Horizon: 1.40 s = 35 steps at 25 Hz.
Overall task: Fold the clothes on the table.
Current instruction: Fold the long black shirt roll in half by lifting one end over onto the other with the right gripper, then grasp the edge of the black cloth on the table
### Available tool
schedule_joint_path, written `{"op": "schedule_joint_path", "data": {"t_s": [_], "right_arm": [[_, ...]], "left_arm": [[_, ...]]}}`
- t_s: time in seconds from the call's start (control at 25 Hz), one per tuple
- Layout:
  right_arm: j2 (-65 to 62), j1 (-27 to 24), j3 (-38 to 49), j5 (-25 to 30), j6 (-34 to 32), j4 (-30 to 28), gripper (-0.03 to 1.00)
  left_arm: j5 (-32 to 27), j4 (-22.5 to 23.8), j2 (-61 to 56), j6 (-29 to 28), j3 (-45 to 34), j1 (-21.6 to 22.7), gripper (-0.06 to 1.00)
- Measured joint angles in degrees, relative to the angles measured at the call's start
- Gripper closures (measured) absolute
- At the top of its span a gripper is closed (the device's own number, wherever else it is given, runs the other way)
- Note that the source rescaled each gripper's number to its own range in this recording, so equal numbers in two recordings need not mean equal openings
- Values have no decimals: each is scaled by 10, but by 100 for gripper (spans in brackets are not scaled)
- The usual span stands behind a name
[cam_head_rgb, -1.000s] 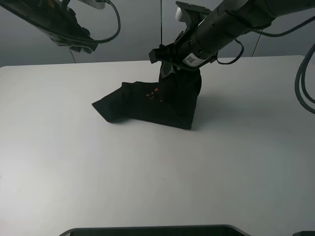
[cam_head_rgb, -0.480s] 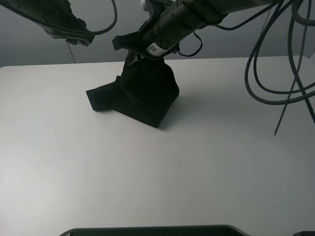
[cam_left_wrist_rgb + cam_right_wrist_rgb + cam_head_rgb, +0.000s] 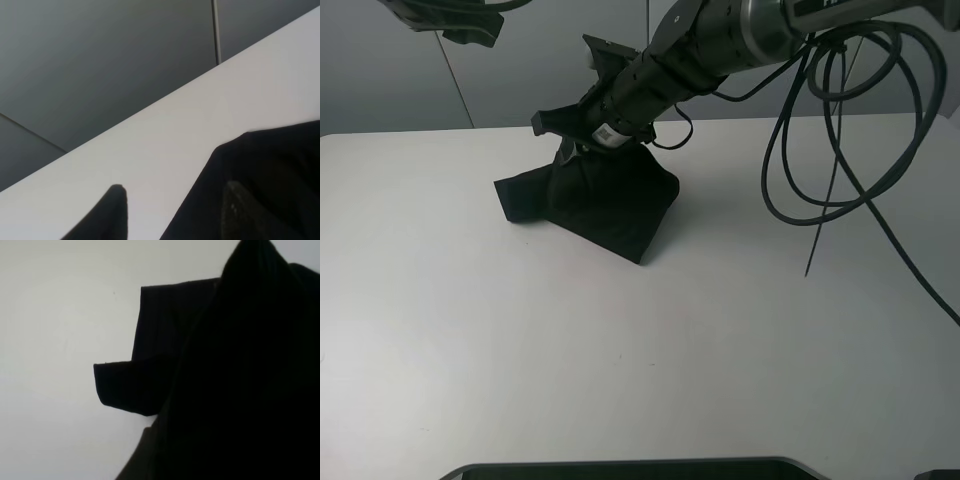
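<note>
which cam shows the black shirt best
The exterior high view: the black shirt shows whole, bunched on the white table. The right wrist view shows only a sleeve and dark folds; the left wrist view at most a dark corner.

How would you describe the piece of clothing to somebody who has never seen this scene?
A large white table fills the exterior view. On its far half, left of centre, lies a bunched black T-shirt, one sleeve flat toward the left. It is the only cloth on the table, and the right gripper pinches its top into a peak.
</note>
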<state>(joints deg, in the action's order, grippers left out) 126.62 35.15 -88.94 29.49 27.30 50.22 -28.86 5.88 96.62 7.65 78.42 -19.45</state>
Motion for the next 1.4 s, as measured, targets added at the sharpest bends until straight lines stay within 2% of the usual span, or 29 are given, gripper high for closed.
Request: {"op": "schedule_joint_path", "data": {"t_s": [0.24,0.52,0.6,0.64,0.72,0.88,0.96,1.12,1.2,1.28,1.4], "right_arm": [[50,0,-27,-11,25,47,89],[88,1,-69,-40,26,60,89],[94,1,-73,-54,25,60,84],[95,1,-73,-59,25,60,80],[96,1,-73,-63,29,60,61],[96,1,-73,-61,39,60,7],[96,1,-73,-57,61,60,-1],[93,1,-76,-37,109,54,-3],[78,1,-77,-32,114,24,-2],[55,1,-78,-30,105,-26,5],[12,0,-79,-8,48,-129,24]], "left_arm": [[-5,-2,0,0,0,-24,38],[-5,-2,0,0,0,-61,38],[-5,-2,0,0,0,-68,38],[-5,-3,0,0,0,-71,38],[-5,-5,0,0,0,-73,38],[-5,-7,0,0,0,-74,38],[-5,-7,0,0,0,-74,38],[-5,-7,0,0,0,-74,38],[-5,-7,0,0,0,-74,38],[-5,-7,-7,0,0,-74,38],[-5,-4,-26,0,0,-74,38]]}}
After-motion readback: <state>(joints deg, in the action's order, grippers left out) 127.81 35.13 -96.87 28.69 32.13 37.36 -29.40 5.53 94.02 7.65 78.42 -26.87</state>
